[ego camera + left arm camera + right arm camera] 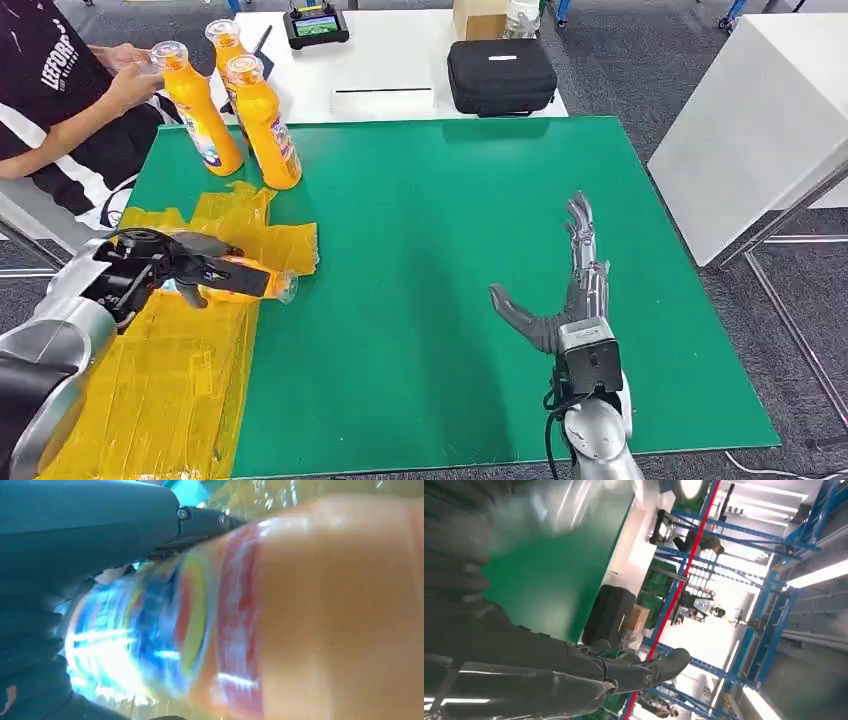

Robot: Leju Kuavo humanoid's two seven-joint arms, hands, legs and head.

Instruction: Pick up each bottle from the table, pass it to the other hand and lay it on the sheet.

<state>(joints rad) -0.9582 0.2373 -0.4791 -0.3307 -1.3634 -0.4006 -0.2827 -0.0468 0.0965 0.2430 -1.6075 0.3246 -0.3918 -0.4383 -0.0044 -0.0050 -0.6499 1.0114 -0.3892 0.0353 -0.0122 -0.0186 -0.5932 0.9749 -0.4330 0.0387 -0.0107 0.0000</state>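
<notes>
Left hand (170, 265) open around an orange bottle (245, 279), lying sideways over the yellow sheet's (170, 390) edge, cap end poking toward the green table (420, 250). Right hand (570, 290) empty, fingers stretched flat above the table, well apart from the bottle.

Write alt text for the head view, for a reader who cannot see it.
The robot's left hand is open around an orange plastic bottle on its side on a crinkled yellow sheet on a green table. Its right hand hovers open over the table. A seated person steadies one of three upright orange bottles at the far corner.
</notes>
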